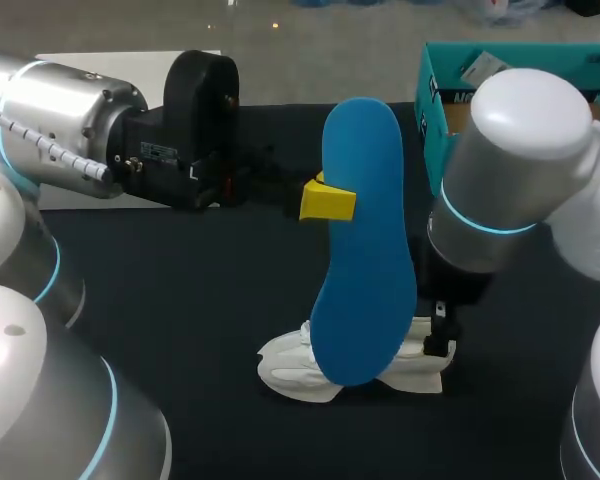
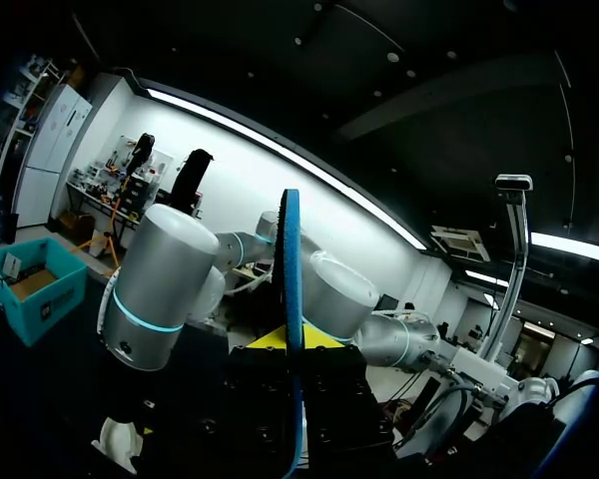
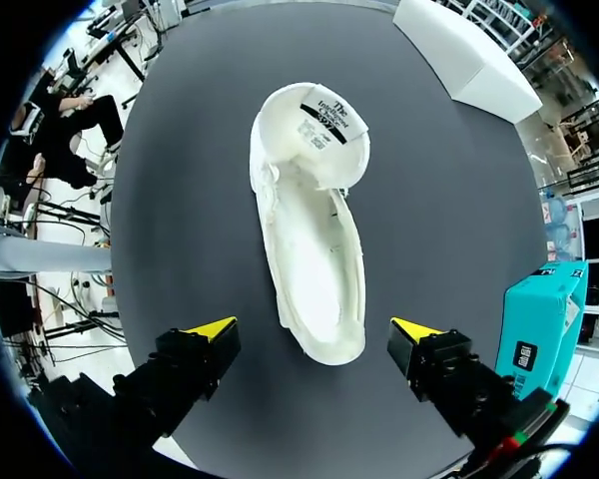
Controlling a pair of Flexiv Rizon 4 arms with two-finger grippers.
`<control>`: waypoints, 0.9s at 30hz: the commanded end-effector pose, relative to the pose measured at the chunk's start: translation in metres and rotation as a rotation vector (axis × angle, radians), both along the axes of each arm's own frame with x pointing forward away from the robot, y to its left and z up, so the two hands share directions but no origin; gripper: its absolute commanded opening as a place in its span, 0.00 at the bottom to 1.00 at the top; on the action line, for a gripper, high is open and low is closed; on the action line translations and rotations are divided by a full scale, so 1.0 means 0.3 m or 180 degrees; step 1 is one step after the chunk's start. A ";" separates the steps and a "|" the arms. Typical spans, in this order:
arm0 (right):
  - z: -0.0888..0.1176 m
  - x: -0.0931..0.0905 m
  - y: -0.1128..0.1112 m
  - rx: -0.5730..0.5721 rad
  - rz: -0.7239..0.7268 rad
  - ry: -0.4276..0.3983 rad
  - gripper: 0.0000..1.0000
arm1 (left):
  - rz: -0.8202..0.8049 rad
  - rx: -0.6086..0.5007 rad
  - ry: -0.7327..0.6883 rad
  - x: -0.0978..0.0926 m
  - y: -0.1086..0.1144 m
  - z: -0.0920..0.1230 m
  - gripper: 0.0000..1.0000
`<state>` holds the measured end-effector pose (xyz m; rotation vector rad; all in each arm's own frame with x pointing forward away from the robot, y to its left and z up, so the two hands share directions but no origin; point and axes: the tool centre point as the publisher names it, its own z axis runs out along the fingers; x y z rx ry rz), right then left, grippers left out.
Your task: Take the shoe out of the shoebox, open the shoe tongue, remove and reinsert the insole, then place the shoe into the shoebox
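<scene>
the left gripper [image 2: 292, 341] pinches a tall blue foam insole [image 1: 365, 250] at its edge, holding it upright over a white fabric shoe [image 3: 309, 249] that lies on the dark table [image 1: 180, 290]. the right gripper [image 3: 314, 329] hangs above the shoe, its fingers spread wide to either side. an open teal cardboard shoebox [image 1: 435, 90] stands at the table's far right.

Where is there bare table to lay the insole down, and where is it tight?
Bare table lies on the left arm's side of the white shoe and along the near edge before it. Tight: the open right gripper hangs over the shoe, the shoebox fills the far right, and the left gripper holds the insole above.
</scene>
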<state>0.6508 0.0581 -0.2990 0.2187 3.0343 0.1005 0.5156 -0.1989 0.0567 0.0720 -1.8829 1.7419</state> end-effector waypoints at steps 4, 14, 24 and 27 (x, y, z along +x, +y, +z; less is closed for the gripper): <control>-0.066 0.070 0.152 -0.0283 0.0105 0.0020 1.00 | 0.0001 0.0012 0.0000 -0.001 -0.001 0.000 0.00; -0.098 0.119 0.146 -0.0241 0.0140 0.0073 0.47 | 0.0001 0.0012 0.0000 -0.001 -0.001 0.000 0.00; -0.152 0.127 0.165 -0.0254 0.0181 0.0163 0.64 | 0.0001 0.0012 0.0000 -0.001 -0.001 0.000 0.00; -0.166 0.131 0.181 -0.0246 0.0192 0.0178 0.67 | 0.0001 0.0012 0.0000 -0.001 -0.001 0.000 0.00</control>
